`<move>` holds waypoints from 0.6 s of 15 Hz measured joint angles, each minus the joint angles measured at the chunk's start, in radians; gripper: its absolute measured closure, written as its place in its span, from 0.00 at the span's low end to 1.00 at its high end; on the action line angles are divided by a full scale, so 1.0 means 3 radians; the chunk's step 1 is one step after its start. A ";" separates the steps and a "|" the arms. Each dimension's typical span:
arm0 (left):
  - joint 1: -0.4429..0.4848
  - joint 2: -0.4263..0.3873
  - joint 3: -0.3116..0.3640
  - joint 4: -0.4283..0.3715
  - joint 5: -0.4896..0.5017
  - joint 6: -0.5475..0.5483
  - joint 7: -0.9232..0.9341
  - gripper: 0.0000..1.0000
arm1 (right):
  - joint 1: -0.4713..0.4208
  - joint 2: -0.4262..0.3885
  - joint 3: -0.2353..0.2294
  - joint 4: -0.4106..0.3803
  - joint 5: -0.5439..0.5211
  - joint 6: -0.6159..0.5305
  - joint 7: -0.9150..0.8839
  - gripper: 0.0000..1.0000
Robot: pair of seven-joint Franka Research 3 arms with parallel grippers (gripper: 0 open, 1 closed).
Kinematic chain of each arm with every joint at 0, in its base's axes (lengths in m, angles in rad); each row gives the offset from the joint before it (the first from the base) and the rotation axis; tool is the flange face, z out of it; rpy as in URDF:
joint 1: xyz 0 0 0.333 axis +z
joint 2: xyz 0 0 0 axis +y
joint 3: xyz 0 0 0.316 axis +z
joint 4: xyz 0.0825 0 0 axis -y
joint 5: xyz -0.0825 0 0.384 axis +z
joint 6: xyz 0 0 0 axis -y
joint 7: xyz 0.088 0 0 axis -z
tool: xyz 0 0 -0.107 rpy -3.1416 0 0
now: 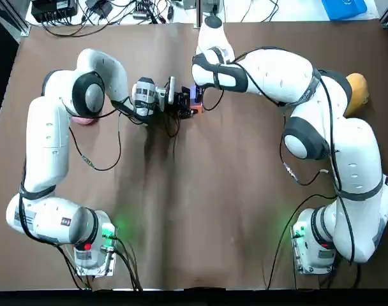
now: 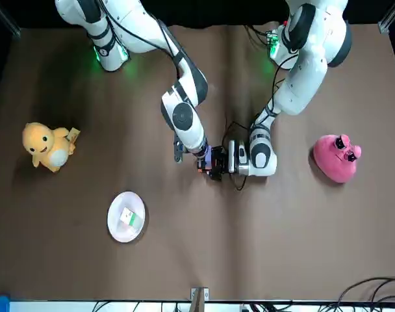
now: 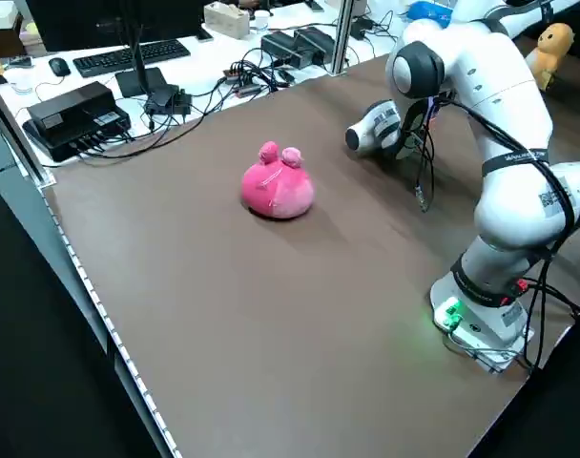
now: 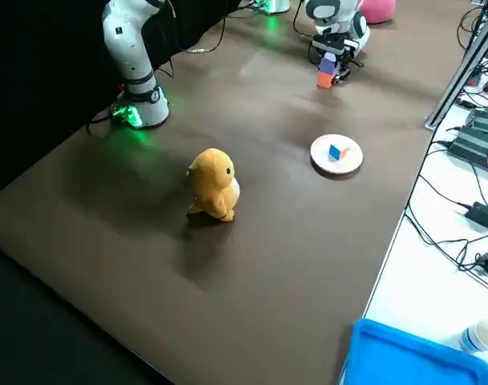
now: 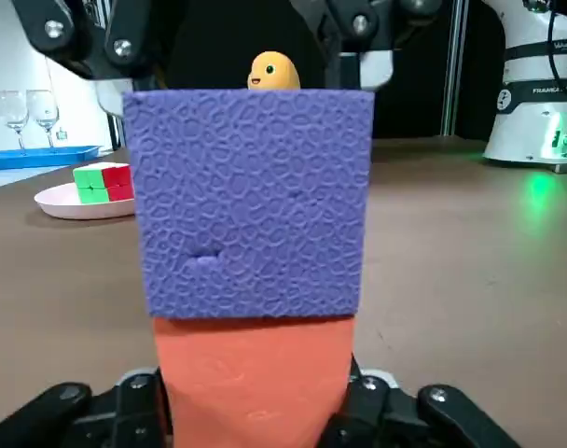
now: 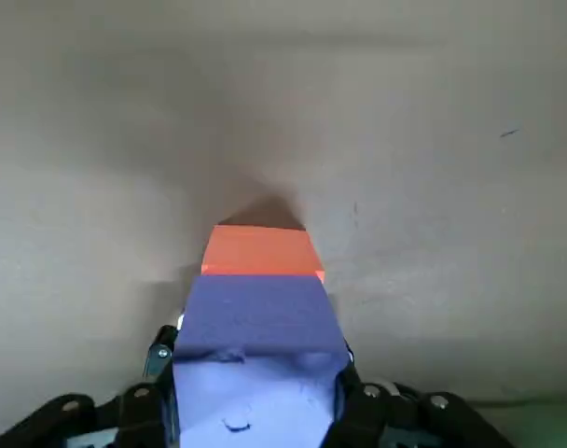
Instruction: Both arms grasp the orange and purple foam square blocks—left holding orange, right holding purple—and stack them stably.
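The purple foam block (image 5: 251, 201) sits squarely on top of the orange foam block (image 5: 255, 383), near the far middle of the table (image 1: 200, 204). My left gripper (image 1: 183, 103) lies level with the table and is shut on the orange block (image 1: 195, 111). My right gripper (image 1: 196, 90) comes down from above and is shut on the purple block (image 6: 255, 345), with the orange block (image 6: 260, 252) showing beneath it. The right side view shows purple (image 4: 329, 62) above orange (image 4: 325, 79), edges lined up.
A pink plush (image 1: 85, 119) lies by the left arm. A yellow duck plush (image 1: 357, 89) sits at the right edge. A white plate (image 2: 117, 226) holding a small colour cube stands beyond the stack. Cables and a blue tray (image 4: 412, 361) lie off the table.
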 joint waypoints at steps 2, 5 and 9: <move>0.0000 0.0000 0.0000 0.0000 0.0000 0.0000 0.0000 0.40 | 0.0000 0.0000 -0.0001 0.0000 0.0000 -0.0001 -0.0001 0.40; -0.0001 0.0000 0.0000 0.0001 0.0000 0.0002 0.0001 0.40 | 0.0000 0.0000 -0.0004 0.0000 0.0000 -0.0009 -0.0001 0.40; -0.0002 0.0000 -0.0001 0.0002 0.0000 0.0004 0.0003 0.39 | -0.0001 0.0000 -0.0005 0.0001 0.0000 -0.0015 -0.0002 0.40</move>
